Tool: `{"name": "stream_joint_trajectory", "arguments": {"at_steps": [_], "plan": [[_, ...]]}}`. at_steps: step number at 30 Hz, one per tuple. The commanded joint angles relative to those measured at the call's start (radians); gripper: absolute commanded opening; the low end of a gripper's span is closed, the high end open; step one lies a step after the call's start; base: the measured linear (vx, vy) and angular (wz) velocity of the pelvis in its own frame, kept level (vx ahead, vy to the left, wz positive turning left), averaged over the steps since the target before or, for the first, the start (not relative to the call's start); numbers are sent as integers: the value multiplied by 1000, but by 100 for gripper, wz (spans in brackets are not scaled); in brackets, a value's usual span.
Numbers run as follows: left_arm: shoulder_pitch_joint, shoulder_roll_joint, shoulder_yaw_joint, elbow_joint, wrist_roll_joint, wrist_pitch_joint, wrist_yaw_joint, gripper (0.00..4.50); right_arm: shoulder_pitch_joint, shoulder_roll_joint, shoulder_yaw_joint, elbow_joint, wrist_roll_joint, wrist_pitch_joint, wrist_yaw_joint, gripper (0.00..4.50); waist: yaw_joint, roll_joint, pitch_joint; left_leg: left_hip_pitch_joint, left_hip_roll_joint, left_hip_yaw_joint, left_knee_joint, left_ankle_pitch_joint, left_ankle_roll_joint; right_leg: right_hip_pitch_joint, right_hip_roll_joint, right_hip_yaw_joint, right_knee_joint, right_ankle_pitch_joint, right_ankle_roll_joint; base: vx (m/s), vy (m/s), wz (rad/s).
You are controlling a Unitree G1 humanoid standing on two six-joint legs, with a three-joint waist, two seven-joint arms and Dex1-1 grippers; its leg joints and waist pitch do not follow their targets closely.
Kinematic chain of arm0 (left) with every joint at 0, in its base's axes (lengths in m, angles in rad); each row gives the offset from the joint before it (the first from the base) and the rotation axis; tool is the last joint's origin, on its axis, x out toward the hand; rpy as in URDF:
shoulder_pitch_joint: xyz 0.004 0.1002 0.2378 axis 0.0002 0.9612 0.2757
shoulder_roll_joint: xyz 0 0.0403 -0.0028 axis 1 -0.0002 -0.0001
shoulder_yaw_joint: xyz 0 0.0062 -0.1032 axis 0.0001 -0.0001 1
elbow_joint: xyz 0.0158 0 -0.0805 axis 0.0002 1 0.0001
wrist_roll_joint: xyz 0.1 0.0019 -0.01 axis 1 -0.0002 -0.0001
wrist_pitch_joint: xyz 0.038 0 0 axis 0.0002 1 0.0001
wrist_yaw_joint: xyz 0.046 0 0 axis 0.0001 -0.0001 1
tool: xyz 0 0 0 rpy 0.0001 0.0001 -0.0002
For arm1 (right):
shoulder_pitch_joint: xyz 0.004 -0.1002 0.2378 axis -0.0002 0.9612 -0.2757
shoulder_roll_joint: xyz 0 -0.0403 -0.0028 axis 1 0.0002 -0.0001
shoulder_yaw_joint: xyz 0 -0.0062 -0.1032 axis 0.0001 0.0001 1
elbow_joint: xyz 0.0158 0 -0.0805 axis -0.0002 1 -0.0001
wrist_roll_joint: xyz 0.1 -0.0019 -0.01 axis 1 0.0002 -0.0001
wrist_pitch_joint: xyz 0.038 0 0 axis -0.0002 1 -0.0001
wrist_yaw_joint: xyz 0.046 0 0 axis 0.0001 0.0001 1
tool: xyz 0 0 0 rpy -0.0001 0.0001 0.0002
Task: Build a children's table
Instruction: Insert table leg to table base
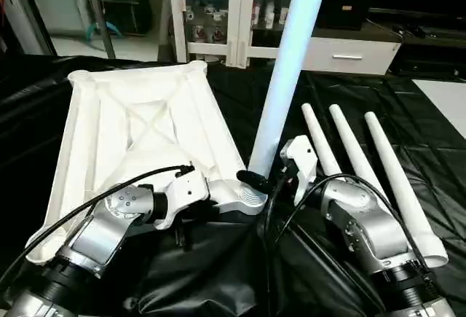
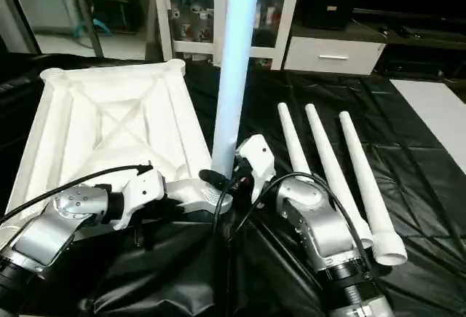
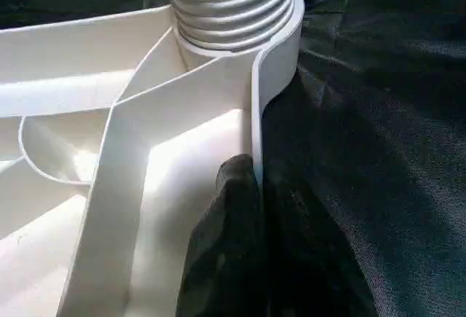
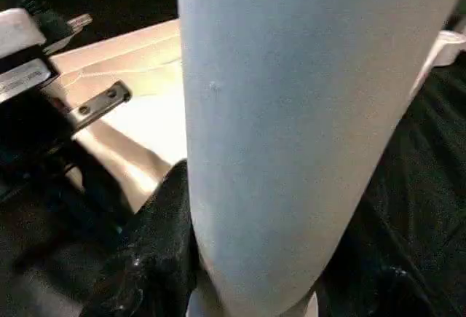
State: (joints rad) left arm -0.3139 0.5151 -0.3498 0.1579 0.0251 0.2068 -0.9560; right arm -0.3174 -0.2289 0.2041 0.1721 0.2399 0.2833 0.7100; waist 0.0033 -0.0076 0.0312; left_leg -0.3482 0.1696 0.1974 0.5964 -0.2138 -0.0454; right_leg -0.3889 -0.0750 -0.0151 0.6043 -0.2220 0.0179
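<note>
The children's table's white tabletop [image 1: 138, 127] lies ribbed side up on the black cloth. One white tube leg [image 1: 287, 76] stands upright in its near right corner socket [image 1: 251, 199], the leg's threaded end [image 3: 229, 4] seated in it. My right gripper [image 1: 263, 180] is shut on this leg just above the socket, one black finger [image 4: 156, 251] pressed against the tube [image 4: 291, 127]. My left gripper [image 3: 258, 208] is shut on the tabletop's near rim beside that socket. Three more legs [image 1: 353, 149] lie side by side on the cloth to the right.
A black cloth [image 1: 218, 273] covers the work surface. At the back stands a white cabinet with glass doors [image 1: 218, 11] and a drawer unit [image 1: 349, 55]. A flat white board [image 1: 444, 98] lies at the far right. Black cables loop over both forearms.
</note>
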Motion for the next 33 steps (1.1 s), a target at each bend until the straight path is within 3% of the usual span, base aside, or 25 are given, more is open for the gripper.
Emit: {"name": "stream_joint_trajectory", "arguments": {"at_steps": [1, 4, 8, 9, 10, 11, 13, 14, 16, 17, 18, 19, 28, 30, 33], "plan": [[-9, -8, 38, -19, 11, 15, 52, 0, 39, -7, -2, 158, -74, 36, -93, 187, -6, 14, -15, 15, 59, -53, -110, -563, -84, -19, -61, 36, -108, -517, -116, 0, 0, 0], [-11, -32, 40, -30, 22, 73, 93, 0, -9, 23, -41, 221, -88, 4, -180, 187, -17, 17, -18, 5, 58, -62, -115, -568, -89, -7, -60, 28, -104, -498, -113, 0, 0, 0], [-17, -97, 3, -69, 52, 176, 153, 0, -107, 65, -77, 354, -116, -26, -317, 186, -34, 16, -19, 6, 56, -61, -114, -574, -91, -10, -59, 28, -103, -468, -133, 0, 0, 0], [-24, -116, -3, -74, 57, 204, 171, 0, -131, 76, -84, 388, -118, -39, -343, 186, -35, 16, -19, 6, 55, -61, -113, -572, -89, -10, -60, 28, -106, -470, -134, 0, 0, 0], [-35, -147, -2, -73, 61, 239, 204, 0, -159, 88, -90, 429, -123, -54, -375, 186, -35, 8, -21, 7, 55, -59, -111, -560, -82, -10, -60, 28, -107, -464, -135, 0, 0, 0], [-45, -171, 0, -69, 62, 265, 226, 0, -179, 97, -94, 457, -127, -62, -400, 186, -35, 11, -20, 7, 55, -58, -111, -558, -82, -11, -62, 29, -107, -459, -140, 0, 0, 0], [-65, -216, 5, -61, 63, 308, 270, 0, -215, 113, -101, 509, -128, -79, -441, 186, -33, 7, -27, 2, 55, -55, -109, -504, -73, -3, -61, 30, -104, -400, -151, 0, 0, 0], [-81, -253, 13, -49, 65, 335, 311, 0, -247, 128, -105, 552, -130, -90, -481, 186, -35, -1, -25, 1, 57, -50, -109, -493, -71, -4, -61, 31, -103, -382, -158, 0, 0, 0], [-121, -337, 49, -12, 64, 388, 412, 0, -293, 152, -107, 614, -137, -108, -543, 186, -29, 1, -27, 5, 52, -45, -102, -456, -60, -6, -61, 32, -104, -353, -172, 0, 0, 0], [-138, -377, 71, 3, 67, 412, 464, 0, -314, 164, -108, 646, -143, -120, -570, 186, -32, -7, -28, 2, 52, -41, -101, -444, -56, -4, -60, 32, -102, -342, -175, 0, 0, 0], [-138, -377, 71, 3, 67, 412, 464, 0, -314, 164, -108, 646, -143, -120, -570, 186, -30, -7, -31, -1, 51, -41, -99, -406, -50, 2, -62, 32, -99, -315, -179, 0, 0, 0], [-170, -435, 94, 34, 82, 431, 544, 0, -352, 192, -108, 697, -147, -141, -606, 186, -24, -14, -34, 1, 52, -35, -95, -367, -34, 2, -60, 33, -99, -264, -185, 0, 0, 0], [-177, -458, 125, 41, 105, 449, 620, 0, -397, 233, -113, 767, -143, -192, -639, 186, -15, -28, -43, -12, 51, -21, -80, -177, 57, 14, -60, 29, -82, -119, -220, 32, -14, 2], [-182, -461, 130, 50, 105, 459, 630, 0, -412, 241, -126, 802, -143, -217, -643, 186, -14, -26, -41, -11, 52, -21, -82, -175, 64, 15, -58, 27, -82, -128, -228, 0, 0, 0], [-183, -465, 130, 53, 104, 463, 635, 0, -419, 244, -131, 820, -144, -228, -645, 186, -16, -23, -37, -8, 54, -23, -86, -223, 45, 10, -57, 27, -88, -194, -220, 0, 0, 0]]}}
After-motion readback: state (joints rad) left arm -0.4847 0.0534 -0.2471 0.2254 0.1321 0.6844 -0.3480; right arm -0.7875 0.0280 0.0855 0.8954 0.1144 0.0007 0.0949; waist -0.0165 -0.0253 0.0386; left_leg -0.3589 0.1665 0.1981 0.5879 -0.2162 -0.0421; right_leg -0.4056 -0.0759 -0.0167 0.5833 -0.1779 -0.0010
